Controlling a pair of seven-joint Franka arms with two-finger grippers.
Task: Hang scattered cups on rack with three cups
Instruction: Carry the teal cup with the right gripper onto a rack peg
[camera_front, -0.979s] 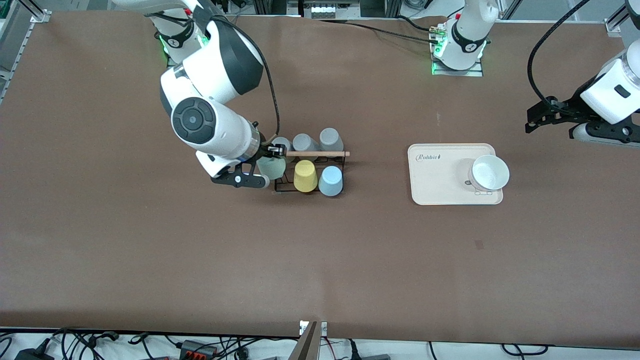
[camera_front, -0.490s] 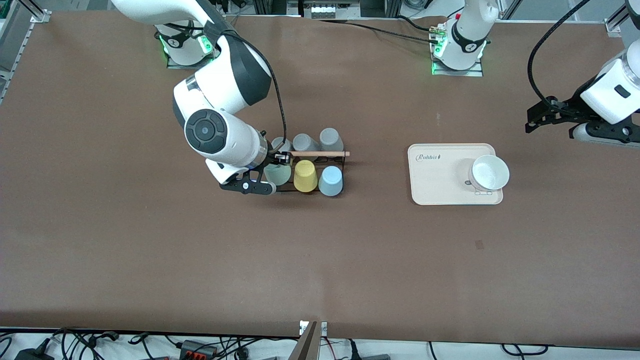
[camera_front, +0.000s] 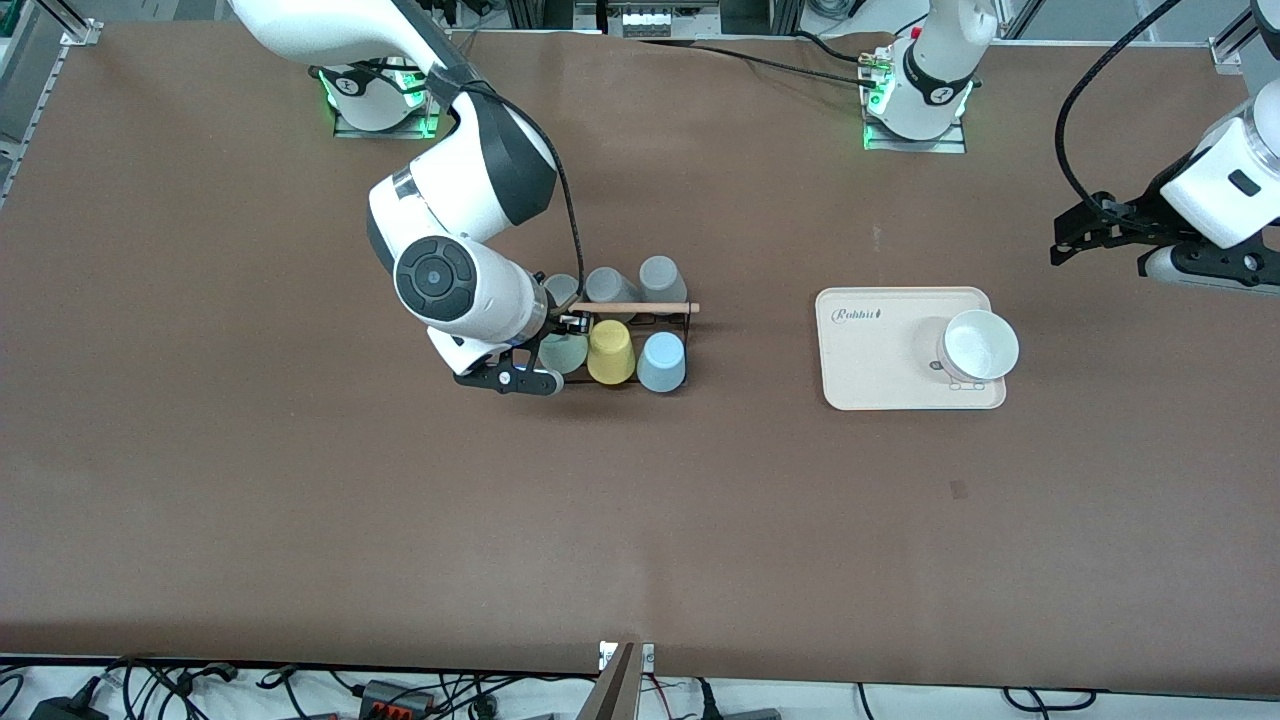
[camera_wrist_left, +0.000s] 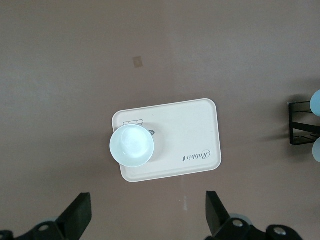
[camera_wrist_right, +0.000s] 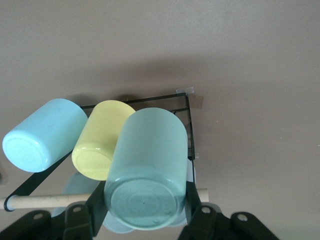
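My right gripper (camera_front: 563, 340) is shut on the mint-green cup (camera_front: 566, 356), bottom up, at the black wire rack's (camera_front: 688, 325) end nearest the right arm, beside the yellow cup (camera_front: 611, 352). In the right wrist view the mint cup (camera_wrist_right: 147, 165) sits between my fingers (camera_wrist_right: 192, 202), over the rack's corner (camera_wrist_right: 188, 120). The light blue cup (camera_front: 661, 362) is upside down on the rack, beside the yellow one. Whether the mint cup rests on a peg is hidden. My left gripper (camera_front: 1075, 232) waits open and empty, above the table's left-arm end.
Three grey cups (camera_front: 606, 285) stand upside down along the rack's row farther from the front camera, under the wooden rod (camera_front: 640, 308). A beige tray (camera_front: 870, 360) with a white bowl (camera_front: 980, 345) lies toward the left arm's end; both show in the left wrist view (camera_wrist_left: 200, 130).
My right arm has carried the mint-green cup sideways toward the yellow cup and lower, onto the rack's end spot. The left arm has not moved.
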